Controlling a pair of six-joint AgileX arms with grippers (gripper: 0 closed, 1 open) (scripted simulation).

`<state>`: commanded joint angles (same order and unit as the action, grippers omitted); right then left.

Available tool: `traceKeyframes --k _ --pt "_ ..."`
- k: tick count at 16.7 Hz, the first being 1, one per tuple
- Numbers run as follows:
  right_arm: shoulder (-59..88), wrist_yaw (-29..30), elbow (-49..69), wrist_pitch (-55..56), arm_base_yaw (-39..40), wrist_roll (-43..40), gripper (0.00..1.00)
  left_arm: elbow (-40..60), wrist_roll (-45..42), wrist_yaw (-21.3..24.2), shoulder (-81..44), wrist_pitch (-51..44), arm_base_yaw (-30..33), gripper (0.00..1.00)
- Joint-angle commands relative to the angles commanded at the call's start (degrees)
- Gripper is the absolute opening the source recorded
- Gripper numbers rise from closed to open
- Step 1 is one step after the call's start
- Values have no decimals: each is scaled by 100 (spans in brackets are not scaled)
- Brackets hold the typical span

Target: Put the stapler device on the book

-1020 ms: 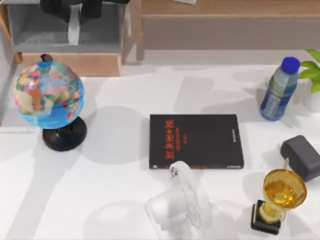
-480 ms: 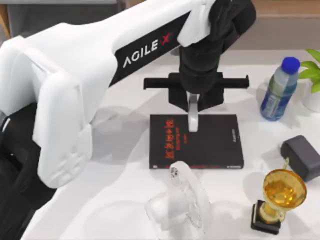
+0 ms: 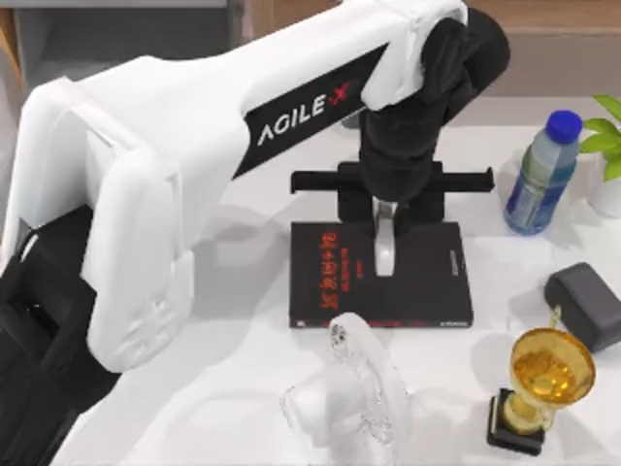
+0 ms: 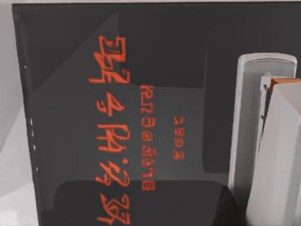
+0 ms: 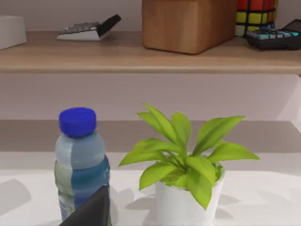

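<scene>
The black book with red lettering lies flat at the middle of the table. My left arm reaches across from the left, and its gripper hangs over the book's far half. It is shut on the stapler device, a narrow white bar that points toward the front above the cover. In the left wrist view the stapler device sits close over the book, beside the red lettering. Whether it touches the cover, I cannot tell.
A clear glass ornament stands just in front of the book. A gold trophy and a dark grey block are at the front right. A blue-capped bottle and a potted plant stand at the back right.
One second ago no arm was over the table. The left arm then came in with the stapler device and has since shifted slightly right and toward the front.
</scene>
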<state>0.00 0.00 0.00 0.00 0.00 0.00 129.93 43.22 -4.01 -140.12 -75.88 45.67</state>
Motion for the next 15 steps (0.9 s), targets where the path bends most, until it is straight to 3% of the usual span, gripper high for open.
traceKeyframes --k 15 --pt "0 0 0 0 0 0 100 -587 -15 7 -53 630 -10 0"
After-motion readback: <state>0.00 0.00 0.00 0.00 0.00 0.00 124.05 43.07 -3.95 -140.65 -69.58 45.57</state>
